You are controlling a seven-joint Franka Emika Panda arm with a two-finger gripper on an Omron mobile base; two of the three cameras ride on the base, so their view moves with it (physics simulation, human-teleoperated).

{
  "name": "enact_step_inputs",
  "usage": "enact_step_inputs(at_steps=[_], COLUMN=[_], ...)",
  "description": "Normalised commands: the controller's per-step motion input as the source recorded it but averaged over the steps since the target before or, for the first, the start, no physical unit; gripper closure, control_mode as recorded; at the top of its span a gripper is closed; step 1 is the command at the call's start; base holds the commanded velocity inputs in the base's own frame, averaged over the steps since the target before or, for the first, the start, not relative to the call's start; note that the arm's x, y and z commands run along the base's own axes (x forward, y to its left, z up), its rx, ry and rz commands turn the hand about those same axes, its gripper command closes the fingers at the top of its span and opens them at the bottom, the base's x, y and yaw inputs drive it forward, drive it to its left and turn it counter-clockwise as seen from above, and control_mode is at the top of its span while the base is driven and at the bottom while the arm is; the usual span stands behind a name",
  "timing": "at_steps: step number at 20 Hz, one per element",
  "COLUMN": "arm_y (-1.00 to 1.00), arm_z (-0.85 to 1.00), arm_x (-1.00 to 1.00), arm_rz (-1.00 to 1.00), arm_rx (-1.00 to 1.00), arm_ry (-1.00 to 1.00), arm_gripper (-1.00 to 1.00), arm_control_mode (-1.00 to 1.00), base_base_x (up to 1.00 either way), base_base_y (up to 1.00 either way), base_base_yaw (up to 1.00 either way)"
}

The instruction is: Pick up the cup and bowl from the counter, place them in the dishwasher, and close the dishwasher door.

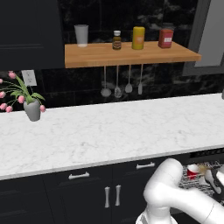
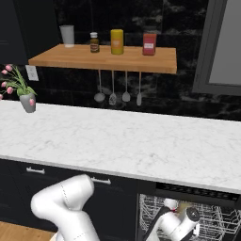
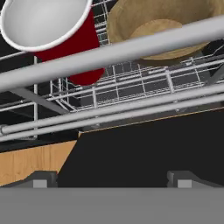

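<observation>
Both dishes are already loaded, so by my reading the step in hand is the last one: shutting the dishwasher door [image 3: 144, 148]. In the hand view the red cup [image 3: 65, 39] with its white inside sits at the upper left and the tan bowl [image 3: 166, 30] at the upper right, both inside the wire rack [image 3: 131, 89] of the dishwasher [image 2: 197, 197], side by side. The marble surface [image 1: 109, 127] across the middle of the left base view carries neither of them. The end effector [image 3: 111, 179] hangs low in front of the rack, its fingers spread wide apart and holding nothing, with the flat black door panel lying open below the rack in the lower half of the hand view. The next move likely calls for getting under or behind the door's free edge and swinging it up; whether the rack needs pushing in first I cannot tell.
</observation>
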Motion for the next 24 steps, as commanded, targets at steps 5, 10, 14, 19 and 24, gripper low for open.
enact_step_inputs(at_steps=[5,10,14,19,24], arm_y=[0.00,-0.21,-0.13,-0.04,-0.02], arm_z=[0.26,0.36,0.81,1.00,0.81], arm_x=[0.42,-0.90,-1.00,-1.00,-1.00], arm_rz=[0.00,0.00,0.00,0.01,0.01], arm_rx=[-0.02,-0.05,0.00,0.00,0.00], arm_ry=[0.00,0.01,0.00,0.03,-0.22], arm_gripper=[-1.00,-1.00,-1.00,-1.00,-1.00], arm_control_mode=[-1.00,-1.00,-1.00,-1.00,-1.00], base_base_x=[0.00,0.00,0.00,0.00,0.00], base_base_y=[0.00,0.00,0.00,0.00,0.00], base_base_yaw=[0.00,0.00,0.00,0.00,0.00])
